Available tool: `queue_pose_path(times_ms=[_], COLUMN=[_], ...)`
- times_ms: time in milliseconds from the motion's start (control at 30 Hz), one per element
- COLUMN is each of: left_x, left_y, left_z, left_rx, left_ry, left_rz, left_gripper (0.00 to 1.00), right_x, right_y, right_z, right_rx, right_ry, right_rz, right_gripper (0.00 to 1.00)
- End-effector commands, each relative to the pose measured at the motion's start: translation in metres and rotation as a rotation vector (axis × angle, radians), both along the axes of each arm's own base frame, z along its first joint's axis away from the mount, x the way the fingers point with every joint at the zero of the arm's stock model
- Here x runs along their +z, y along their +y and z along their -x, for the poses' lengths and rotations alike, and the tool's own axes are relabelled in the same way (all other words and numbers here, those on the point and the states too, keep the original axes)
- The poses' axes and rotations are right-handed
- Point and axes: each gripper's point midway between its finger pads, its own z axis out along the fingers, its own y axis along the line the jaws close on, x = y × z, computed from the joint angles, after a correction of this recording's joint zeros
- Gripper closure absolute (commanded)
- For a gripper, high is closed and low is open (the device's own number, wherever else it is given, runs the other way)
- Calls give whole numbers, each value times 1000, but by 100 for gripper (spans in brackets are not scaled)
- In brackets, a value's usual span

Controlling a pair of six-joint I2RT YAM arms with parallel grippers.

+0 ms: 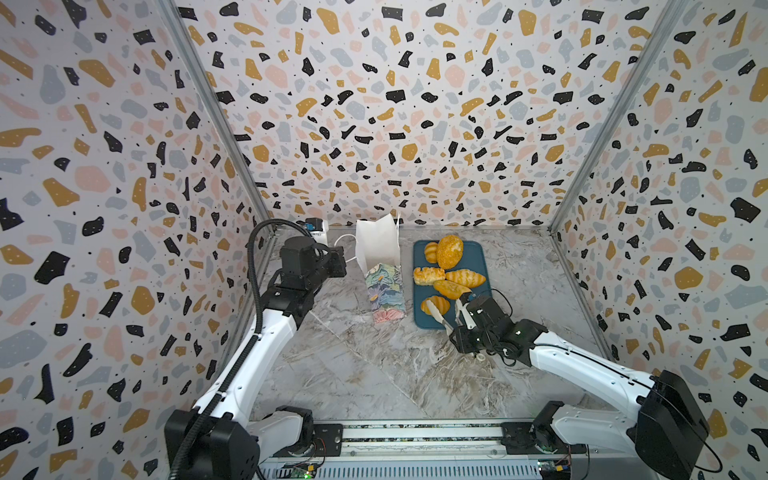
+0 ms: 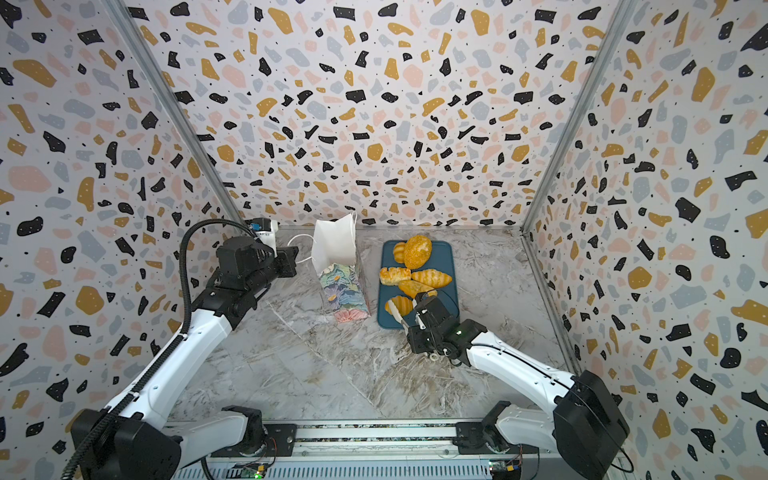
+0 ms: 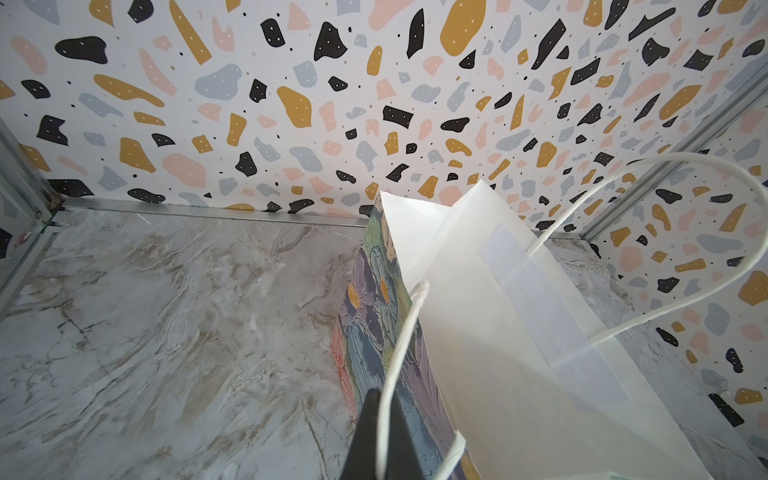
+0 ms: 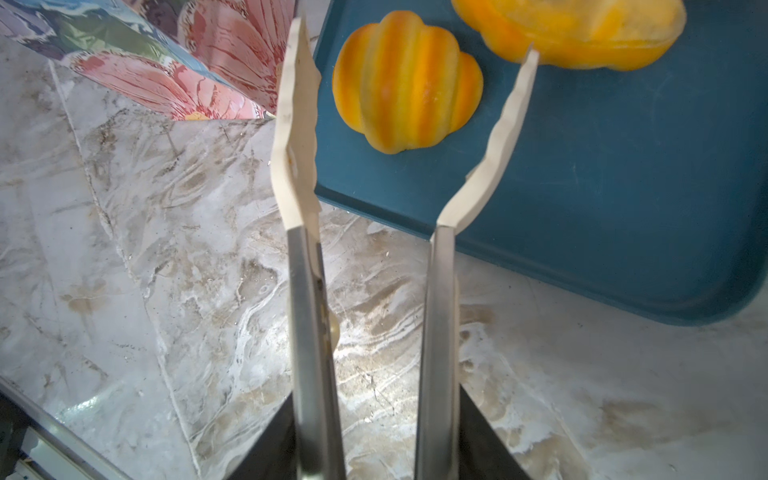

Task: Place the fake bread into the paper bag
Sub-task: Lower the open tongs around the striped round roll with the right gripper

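Note:
Several golden toy breads lie on a dark-blue tray (image 1: 478,257) (image 4: 602,187). Nearest me is a ridged roll (image 1: 435,304) (image 2: 400,304) (image 4: 407,83), and behind it an oblong loaf (image 1: 451,289) (image 4: 573,29). My right gripper (image 1: 457,326) (image 4: 376,415) is shut on metal tongs (image 4: 307,291). Their cream tips stand apart on either side of the ridged roll, not pressing on it. The floral paper bag (image 1: 384,286) (image 2: 343,291) (image 3: 498,332) stands upright left of the tray, its mouth open. My left gripper (image 1: 338,262) (image 3: 384,436) is shut on its white cord handle (image 3: 405,332).
Terrazzo-patterned walls close in the marble table on three sides. A small white device (image 1: 320,228) sits on my left wrist. A big crumbed loaf (image 1: 449,250) and a rectangular pastry (image 1: 428,275) lie further back on the tray. A metal rail (image 1: 415,436) runs along the front.

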Motion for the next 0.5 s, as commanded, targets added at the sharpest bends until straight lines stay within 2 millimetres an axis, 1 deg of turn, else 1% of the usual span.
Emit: queue_pose_path(times_ms=[0, 300, 467], left_x=[14, 12, 12], left_y=[2, 1, 1], left_z=[-1, -2, -2], left_rx=[9, 6, 5], left_ry=[-36, -31, -30], left_rz=[3, 4, 5], left_gripper=[100, 100, 100], right_x=[3, -8, -11], right_y=[7, 12, 15], right_z=[-1, 1, 0], right_rx=[-1, 10, 18], right_ry=[-7, 25, 34], right_rz=[-40, -41, -41], right_gripper=[50, 51, 51])
